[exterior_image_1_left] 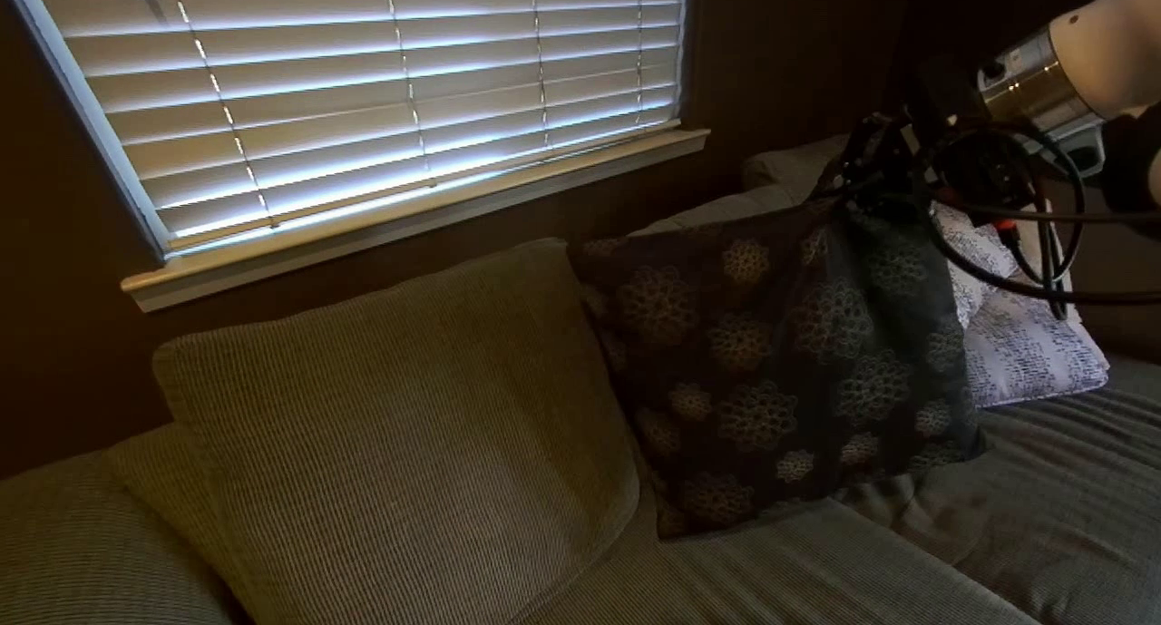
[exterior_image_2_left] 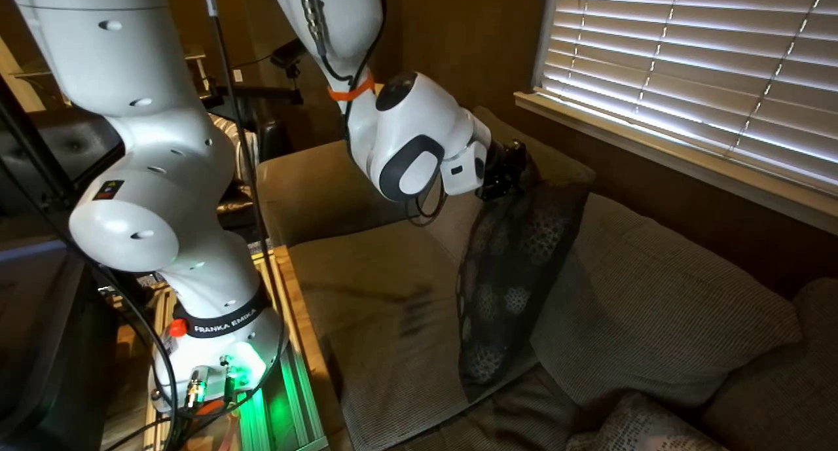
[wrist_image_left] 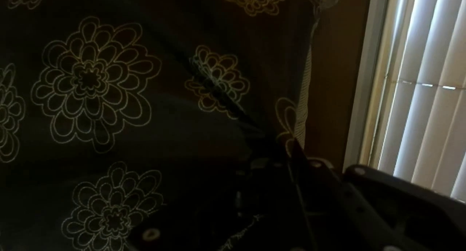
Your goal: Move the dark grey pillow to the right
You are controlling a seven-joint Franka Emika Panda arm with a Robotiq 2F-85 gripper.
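Observation:
The dark grey pillow (exterior_image_1_left: pixel 771 371) with pale round flower patterns stands on edge on the sofa seat, creased below my grip. It also shows from its side in an exterior view (exterior_image_2_left: pixel 517 281) and fills the left of the wrist view (wrist_image_left: pixel 91 79). My gripper (exterior_image_1_left: pixel 843 194) is at the pillow's upper edge, near a corner, with folds running down from it. In the wrist view my gripper (wrist_image_left: pixel 284 165) is dark, its fingers close together with the cloth pinched between them. The exact fingertips are hard to see. I cannot tell whether the pillow's lower edge is slightly lifted.
Beige sofa cushions stand along the back, one (exterior_image_1_left: pixel 408 425) against the pillow's left side in an exterior view. A light whitish-grey pillow (exterior_image_1_left: pixel 1034 344) lies right of it. A window sill (exterior_image_1_left: pixel 417 217) is above the sofa back. Loose cables (exterior_image_1_left: pixel 1070 244) hang from the wrist.

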